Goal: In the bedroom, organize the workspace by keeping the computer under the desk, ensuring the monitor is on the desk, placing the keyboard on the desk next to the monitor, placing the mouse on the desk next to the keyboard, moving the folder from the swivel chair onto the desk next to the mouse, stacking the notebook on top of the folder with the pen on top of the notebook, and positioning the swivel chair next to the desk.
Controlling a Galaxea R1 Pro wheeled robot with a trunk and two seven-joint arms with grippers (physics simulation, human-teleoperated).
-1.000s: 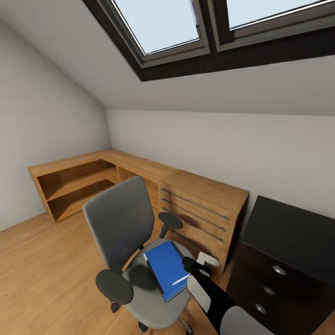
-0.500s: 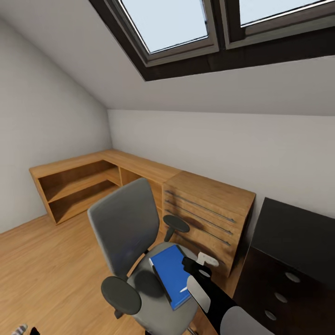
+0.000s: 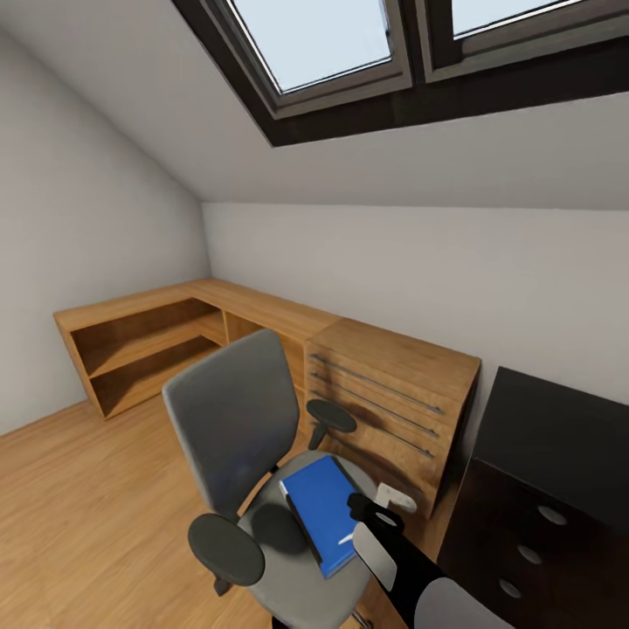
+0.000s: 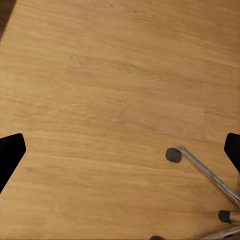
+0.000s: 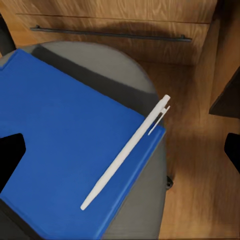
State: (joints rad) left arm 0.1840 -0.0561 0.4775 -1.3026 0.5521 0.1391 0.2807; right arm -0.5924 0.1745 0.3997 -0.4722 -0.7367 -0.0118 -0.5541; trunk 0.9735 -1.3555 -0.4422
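A grey swivel chair (image 3: 236, 419) stands on the wooden floor in front of the wooden desk (image 3: 393, 354). On its seat lies a flat blue cover (image 3: 321, 505), folder or notebook, I cannot tell which; a dark edge shows beneath it. A white pen (image 5: 127, 150) rests diagonally on the blue cover (image 5: 65, 145). My right gripper (image 3: 373, 513) hangs open just above the cover's near corner, its black fingers (image 5: 11, 155) spread either side of the pen. My left gripper (image 4: 120, 150) is open over bare floor, beside the chair's chrome legs (image 4: 207, 172).
The L-shaped desk has a drawer block (image 3: 376, 411) behind the chair and open shelves (image 3: 140, 349) to the left. A black cabinet with round knobs (image 3: 546, 454) stands at the right. A sloped ceiling with skylights (image 3: 323, 44) hangs overhead. Open floor (image 3: 79, 498) lies left.
The head camera has shifted, so the whole picture moved. My right gripper has sunk slightly toward the chair seat and now covers more of the pen.
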